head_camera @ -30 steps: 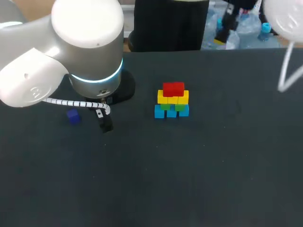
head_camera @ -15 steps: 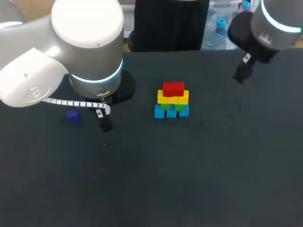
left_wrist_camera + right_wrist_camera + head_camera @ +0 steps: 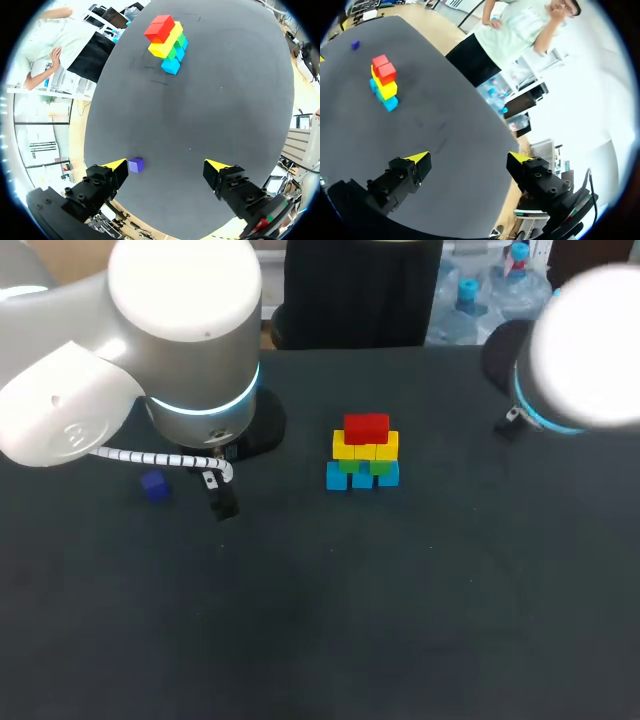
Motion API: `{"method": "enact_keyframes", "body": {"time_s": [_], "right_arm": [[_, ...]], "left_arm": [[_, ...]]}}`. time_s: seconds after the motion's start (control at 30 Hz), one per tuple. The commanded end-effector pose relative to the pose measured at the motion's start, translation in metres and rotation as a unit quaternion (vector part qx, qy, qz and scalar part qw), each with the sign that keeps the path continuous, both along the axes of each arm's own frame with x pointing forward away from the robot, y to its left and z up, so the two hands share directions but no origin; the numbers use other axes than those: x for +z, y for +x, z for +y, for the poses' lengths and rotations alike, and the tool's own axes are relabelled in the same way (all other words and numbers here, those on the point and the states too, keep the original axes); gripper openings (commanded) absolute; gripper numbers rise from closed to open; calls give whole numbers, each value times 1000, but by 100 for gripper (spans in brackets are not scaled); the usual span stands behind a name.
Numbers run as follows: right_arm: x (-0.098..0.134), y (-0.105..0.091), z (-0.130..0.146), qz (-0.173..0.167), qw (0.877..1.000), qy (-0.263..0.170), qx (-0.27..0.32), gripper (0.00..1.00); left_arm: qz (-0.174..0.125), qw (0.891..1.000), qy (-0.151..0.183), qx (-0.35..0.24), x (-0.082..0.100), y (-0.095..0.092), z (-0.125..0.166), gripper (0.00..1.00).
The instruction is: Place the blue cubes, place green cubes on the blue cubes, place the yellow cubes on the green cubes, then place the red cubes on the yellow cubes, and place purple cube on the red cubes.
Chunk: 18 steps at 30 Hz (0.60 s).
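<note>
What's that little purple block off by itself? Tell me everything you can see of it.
The purple cube is a small, plain block with matte faces, lying flat on the dark table, alone and well apart from the coloured stack. Nothing rests on it. In the left wrist view it sits just inside one yellow fingertip of the open left tool; whether they touch is unclear.

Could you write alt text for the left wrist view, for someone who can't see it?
A small purple cube lies on the dark table between the yellow-tipped fingers of the open left tool, close beside one tip. Farther ahead stands a stack of blue, green, yellow and red cubes.
</note>
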State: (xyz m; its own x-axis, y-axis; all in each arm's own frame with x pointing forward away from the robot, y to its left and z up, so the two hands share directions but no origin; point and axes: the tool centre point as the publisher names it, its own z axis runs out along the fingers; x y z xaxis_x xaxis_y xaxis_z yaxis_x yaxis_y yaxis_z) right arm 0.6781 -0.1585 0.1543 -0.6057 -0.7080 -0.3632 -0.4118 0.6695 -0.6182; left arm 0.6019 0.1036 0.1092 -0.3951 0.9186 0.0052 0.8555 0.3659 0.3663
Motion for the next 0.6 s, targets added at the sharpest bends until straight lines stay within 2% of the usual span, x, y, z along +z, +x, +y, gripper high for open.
{"method": "enact_keyframes", "body": {"time_s": [0.03, 0.17, 0.23, 0.43, 0.6], "right_arm": [[-3, -3, 0, -61, 998, -27, -9, 100], [-3, -3, 0, -61, 998, -27, -9, 100], [-3, -3, 0, -61, 998, -27, -9, 100], [-3, -3, 0, -61, 998, -27, -9, 100], [-3, -3, 0, -61, 998, -27, -9, 100]], "left_arm": [[0, 1000, -1, -1, 0, 0, 1, 100], [0, 1000, -1, -1, 0, 0, 1, 100], [-3, 1000, -2, 18, 4, 3, 13, 100], [-22, 999, 23, 38, 12, 7, 46, 100], [-5, 999, 17, 32, 5, 1, 54, 100]]}}
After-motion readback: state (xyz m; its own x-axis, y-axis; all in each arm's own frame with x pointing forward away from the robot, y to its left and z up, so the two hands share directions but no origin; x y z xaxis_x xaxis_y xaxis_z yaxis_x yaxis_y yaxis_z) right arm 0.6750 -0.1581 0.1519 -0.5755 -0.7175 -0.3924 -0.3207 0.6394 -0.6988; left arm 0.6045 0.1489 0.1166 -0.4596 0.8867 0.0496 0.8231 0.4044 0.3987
